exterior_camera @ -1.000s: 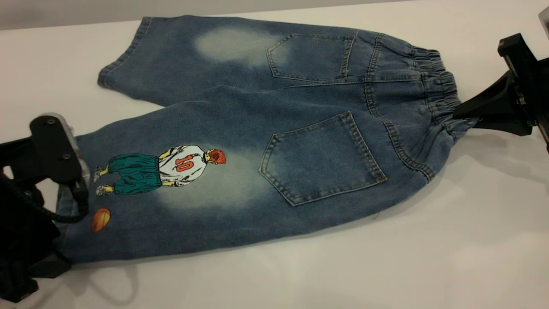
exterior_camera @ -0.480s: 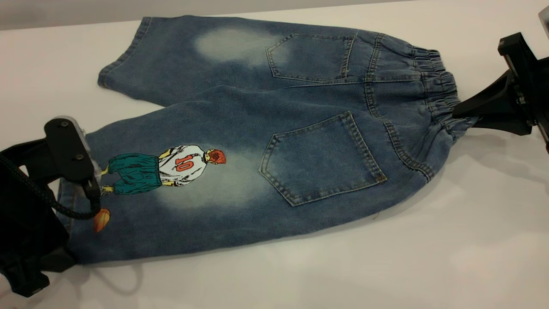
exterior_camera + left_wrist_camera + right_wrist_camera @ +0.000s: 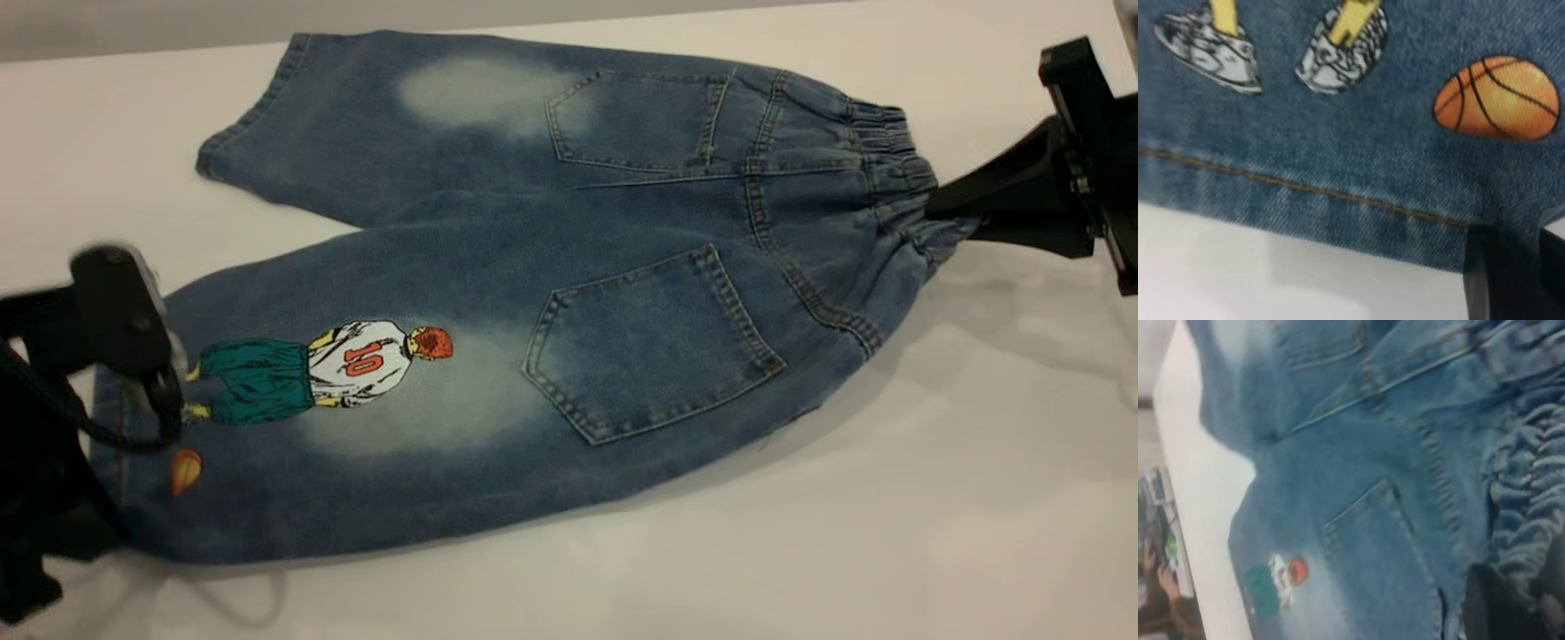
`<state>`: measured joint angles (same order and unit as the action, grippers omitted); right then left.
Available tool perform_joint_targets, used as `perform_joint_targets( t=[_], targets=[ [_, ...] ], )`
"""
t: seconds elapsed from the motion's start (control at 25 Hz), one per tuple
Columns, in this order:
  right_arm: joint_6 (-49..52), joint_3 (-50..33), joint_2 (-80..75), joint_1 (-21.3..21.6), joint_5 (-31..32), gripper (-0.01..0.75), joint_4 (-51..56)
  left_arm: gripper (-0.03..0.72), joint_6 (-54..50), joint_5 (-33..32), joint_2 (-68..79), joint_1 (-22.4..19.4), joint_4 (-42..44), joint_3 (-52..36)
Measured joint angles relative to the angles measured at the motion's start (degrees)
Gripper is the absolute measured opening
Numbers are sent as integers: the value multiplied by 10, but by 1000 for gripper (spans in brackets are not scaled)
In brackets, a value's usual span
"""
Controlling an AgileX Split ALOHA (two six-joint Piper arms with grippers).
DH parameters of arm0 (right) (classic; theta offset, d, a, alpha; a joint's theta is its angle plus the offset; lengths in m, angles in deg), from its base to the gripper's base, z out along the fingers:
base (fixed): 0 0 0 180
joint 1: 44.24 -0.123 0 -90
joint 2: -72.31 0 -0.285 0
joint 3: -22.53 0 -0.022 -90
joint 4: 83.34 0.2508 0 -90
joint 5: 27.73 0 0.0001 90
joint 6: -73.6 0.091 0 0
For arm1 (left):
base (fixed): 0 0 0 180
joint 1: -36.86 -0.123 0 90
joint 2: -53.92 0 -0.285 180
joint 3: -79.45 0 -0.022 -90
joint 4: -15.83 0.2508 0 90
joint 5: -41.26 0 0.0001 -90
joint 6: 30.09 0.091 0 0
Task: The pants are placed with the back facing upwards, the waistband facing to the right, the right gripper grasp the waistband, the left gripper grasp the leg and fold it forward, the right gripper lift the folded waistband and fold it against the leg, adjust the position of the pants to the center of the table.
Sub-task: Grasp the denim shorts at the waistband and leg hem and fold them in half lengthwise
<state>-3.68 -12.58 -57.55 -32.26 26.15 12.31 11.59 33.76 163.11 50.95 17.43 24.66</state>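
while right claw [image 3: 938, 213] pinches the waistband [image 3: 893, 178], left claw [image 3: 133, 400] grips the leg [image 3: 293, 427].

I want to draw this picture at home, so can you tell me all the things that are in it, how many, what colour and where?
pants: one pair, blue denim with pale faded patches, spread back-up across the table
waistband: one, gathered blue denim, at the right end of the pants
leg: one, blue with a cartoon player in a white number 10 shirt and green trousers plus an orange ball, nearer the camera, at the left
back pockets: two, blue, near the waistband
table: one, white, under everything
left gripper: one, black, at the hem of the printed leg
right gripper: one, black, closed on the waistband
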Motion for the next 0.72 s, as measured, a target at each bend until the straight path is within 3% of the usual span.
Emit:
perform_joint_targets(
  t=[0.4,0.56,0.72],
  targets=[
    [19,-70,86,12,-68,35,-40,78,0,-134,-162,0,3,0],
    [19,-111,119,44,-63,35,-45,78,-1,-179,-222,0,-6,0],
    [19,-114,165,64,-36,35,-31,78,-2,-168,-289,-2,-3,0]
  ],
)
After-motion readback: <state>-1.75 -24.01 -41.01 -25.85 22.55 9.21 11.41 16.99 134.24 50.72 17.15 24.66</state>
